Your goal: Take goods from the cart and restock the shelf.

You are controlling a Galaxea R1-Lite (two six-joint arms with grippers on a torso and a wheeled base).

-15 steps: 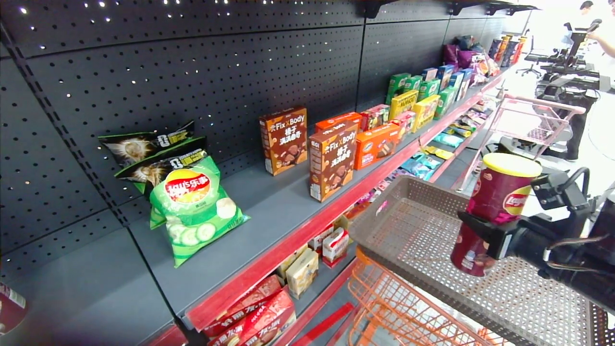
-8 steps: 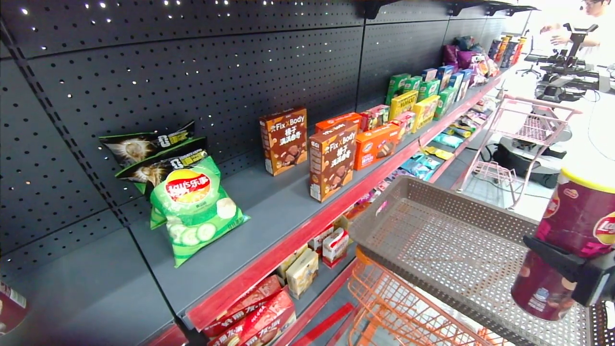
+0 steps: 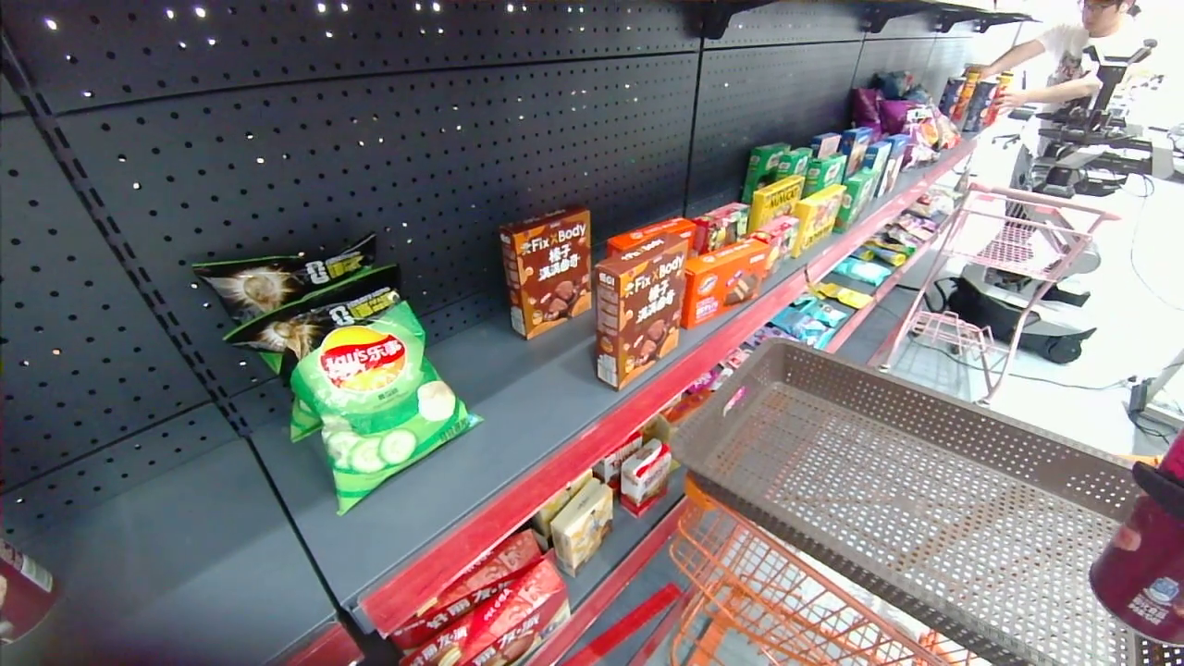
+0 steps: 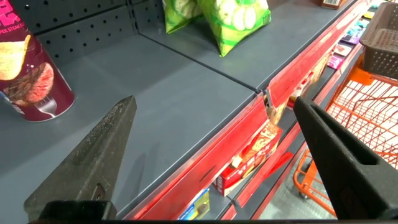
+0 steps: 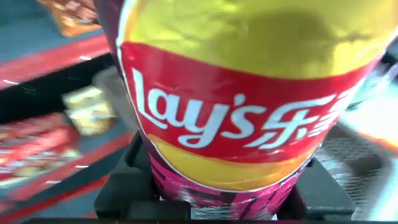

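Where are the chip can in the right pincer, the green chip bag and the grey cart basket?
chip can (image 5: 249,93), right wrist view, label front.
green chip bag (image 3: 375,407), head view, middle of its face.
grey basket (image 3: 879,472), head view, bare perforated floor.

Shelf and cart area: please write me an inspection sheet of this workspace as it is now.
Surface: grey shelf deck with red front edge.
Job's things: one chips can in the right gripper, near the grey cart basket; second can upright on the shelf.
Clutter: green chip bag, dark bags, brown boxes.
Grippers: left gripper open above the shelf; right gripper shut on the can.
Cables: black cable on the floor by the pink cart.
Surroundings: pegboard wall behind the shelf.
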